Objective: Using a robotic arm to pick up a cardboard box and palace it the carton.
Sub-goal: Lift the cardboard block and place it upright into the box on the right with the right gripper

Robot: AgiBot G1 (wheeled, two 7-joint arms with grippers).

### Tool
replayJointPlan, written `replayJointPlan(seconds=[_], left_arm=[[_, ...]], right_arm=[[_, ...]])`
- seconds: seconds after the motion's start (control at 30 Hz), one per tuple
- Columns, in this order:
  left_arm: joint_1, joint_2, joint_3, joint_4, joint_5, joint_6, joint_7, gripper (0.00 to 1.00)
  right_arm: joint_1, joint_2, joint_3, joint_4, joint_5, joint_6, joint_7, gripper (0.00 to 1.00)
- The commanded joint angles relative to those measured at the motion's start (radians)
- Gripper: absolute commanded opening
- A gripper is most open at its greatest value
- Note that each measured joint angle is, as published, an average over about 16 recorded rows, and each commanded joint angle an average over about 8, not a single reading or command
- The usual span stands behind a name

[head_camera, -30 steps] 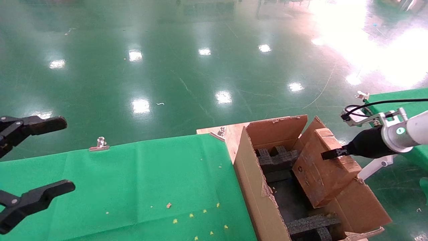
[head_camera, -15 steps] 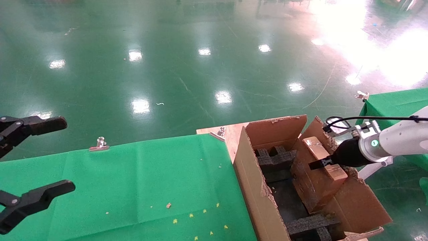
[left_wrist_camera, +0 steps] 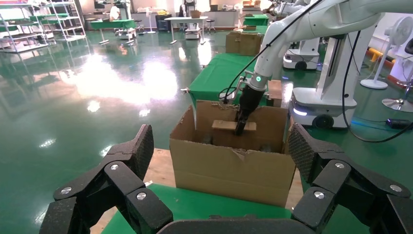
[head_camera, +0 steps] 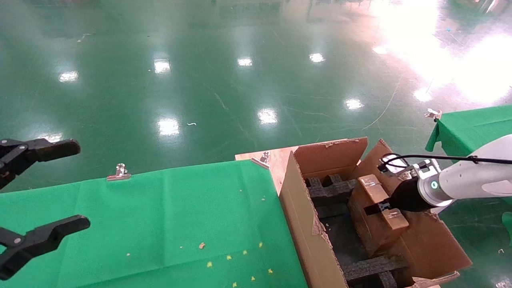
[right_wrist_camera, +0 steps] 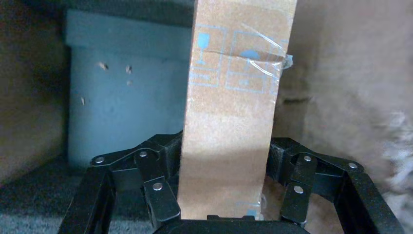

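a: where is the cardboard box [head_camera: 374, 212] at this moment?

b: it sits tilted inside the carton [head_camera: 304, 224], toward the carton's right wall, its lower end down between the black foam inserts [head_camera: 332, 188]. its taped top edge leans up toward the far right flap.

a: and what holds it?

b: the right gripper [head_camera: 378, 208] of the robotic arm [head_camera: 460, 186] is clamped on it. in the right wrist view the cardboard box [right_wrist_camera: 234, 112] runs straight up between the black fingers [right_wrist_camera: 156, 190], which press on both of its sides. printed blue marks and a strip of clear tape show on its face.

a: the other arm?

b: the left gripper [head_camera: 36, 192] hangs at the far left, over the near left part of the green cloth [head_camera: 160, 224], with its jaws spread wide and nothing between them. in its own view the carton [left_wrist_camera: 234, 168] stands well beyond its fingers [left_wrist_camera: 126, 165].

a: anything else on the cloth?

b: a metal clip [head_camera: 119, 173] at its far edge, and small yellow crumbs [head_camera: 230, 258] near the front.
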Motion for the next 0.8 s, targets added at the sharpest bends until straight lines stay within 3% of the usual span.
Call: replayJointPlan(seconds=[0.03, 0.37, 0.63, 0.8], left_arm=[[0.0, 0.0, 0.0, 0.0, 0.0, 0.0, 0.0, 1.0], [0.0, 0.0, 0.0, 0.0, 0.0, 0.0, 0.0, 1.0], [0.0, 0.0, 0.0, 0.0, 0.0, 0.0, 0.0, 1.0], [0.0, 0.0, 0.0, 0.0, 0.0, 0.0, 0.0, 1.0]], right_arm=[[-0.009, -0.002, -0.001, -0.007, 0.002, -0.006, -0.002, 0.0], [-0.048, -0.033, 0.01, -0.076, 0.031, -0.009, -0.045, 0.03], [-0.062, -0.052, 0.018, -0.11, 0.043, -0.013, -0.073, 0.97], [-0.063, -0.053, 0.018, -0.11, 0.045, -0.014, -0.073, 1.0]])
